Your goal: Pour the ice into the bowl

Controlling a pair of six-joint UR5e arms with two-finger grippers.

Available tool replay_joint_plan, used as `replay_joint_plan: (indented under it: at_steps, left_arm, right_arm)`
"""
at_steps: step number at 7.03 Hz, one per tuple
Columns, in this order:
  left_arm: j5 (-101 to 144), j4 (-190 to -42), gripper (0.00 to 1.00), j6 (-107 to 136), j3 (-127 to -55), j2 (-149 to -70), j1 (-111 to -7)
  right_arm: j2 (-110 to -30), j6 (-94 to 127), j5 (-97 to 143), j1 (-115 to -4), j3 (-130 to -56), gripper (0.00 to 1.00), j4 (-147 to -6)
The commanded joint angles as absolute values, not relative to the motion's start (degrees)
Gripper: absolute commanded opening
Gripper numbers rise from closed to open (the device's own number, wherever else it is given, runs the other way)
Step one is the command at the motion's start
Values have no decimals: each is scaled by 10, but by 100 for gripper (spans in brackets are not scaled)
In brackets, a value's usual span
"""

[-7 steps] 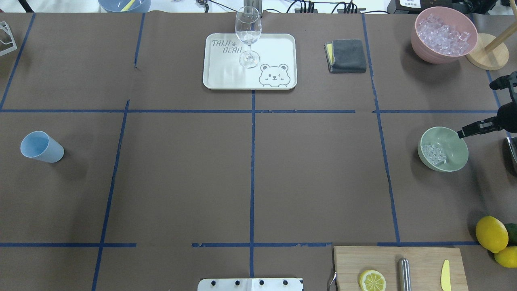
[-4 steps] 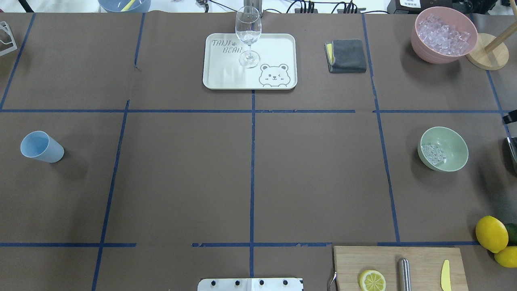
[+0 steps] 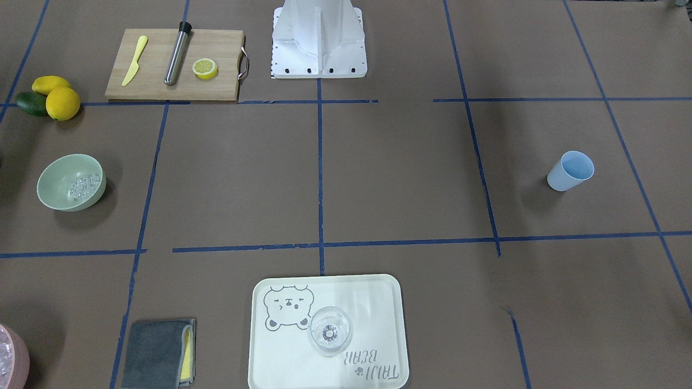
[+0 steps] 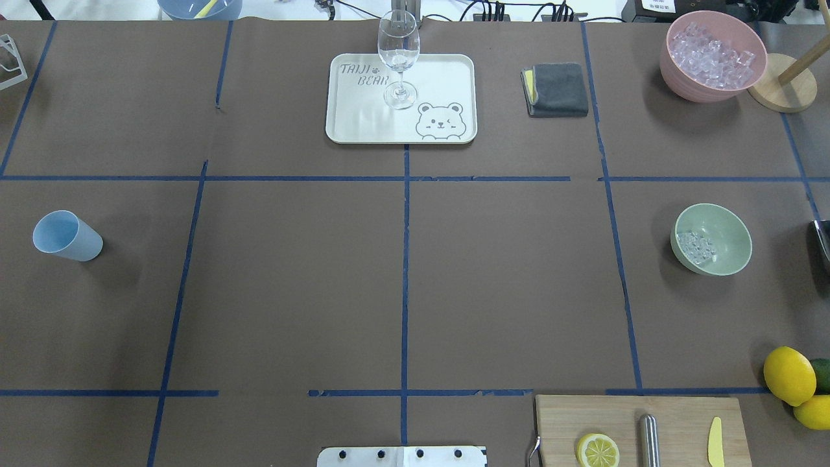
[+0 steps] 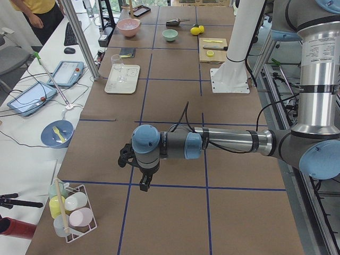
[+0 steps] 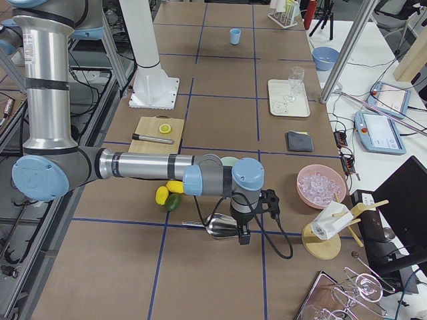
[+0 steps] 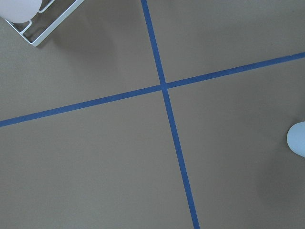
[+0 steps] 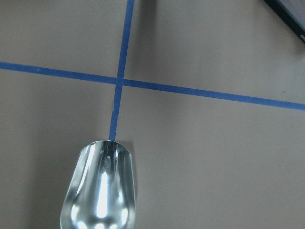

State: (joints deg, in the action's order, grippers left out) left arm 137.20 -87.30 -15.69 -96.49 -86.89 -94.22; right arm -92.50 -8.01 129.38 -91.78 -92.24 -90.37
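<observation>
The mint-green bowl (image 4: pixel 726 224) stands at the table's right side with a small heap of clear ice (image 4: pixel 695 246) in it; it also shows in the front view (image 3: pixel 57 181). A shiny metal scoop (image 8: pixel 100 191) fills the bottom of the right wrist view and looks empty. In the right side view my right gripper (image 6: pixel 242 237) hangs low beside the scoop (image 6: pixel 220 227), off to the right of the bowl; it is wide open. My left gripper (image 5: pixel 143 185) hovers over bare table at the far left; it is open.
A pink bowl (image 4: pixel 687 84) full of ice stands at the back right by a wooden stand (image 4: pixel 781 91). A tray (image 4: pixel 363 123) bears a wine glass (image 4: pixel 398 58). There are also a grey cloth (image 4: pixel 557 89), a light blue cup (image 4: pixel 67 235), lemons (image 4: pixel 788 375), and a cutting board (image 4: pixel 564 421).
My right gripper has drawn back from the bowl's right rim to the right and left the overhead view. The ice stays in the bowl.
</observation>
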Motion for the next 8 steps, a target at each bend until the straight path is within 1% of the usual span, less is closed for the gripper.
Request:
replay_joint_plan:
  at_steps: [1,5,6,8]
  left_arm:
    - [1372,-872,100,-157,-967,-870,-942]
    - [1371,-872,100,-156,-970,-864,-943]
    - [1372,-872,100,-156,-970,-864,-943]
    - [1372,-872,100,-156,-970,-863,-943]
  right_arm:
    - [-933,-81,1304,-922,-925,100,-907]
    - [-942,-90,1303,-907,-920,100,-887]
    - [-942,-88,1303,-907,-925,100,-857]
    - [-944,-79,1305,-907,-920,100,-841]
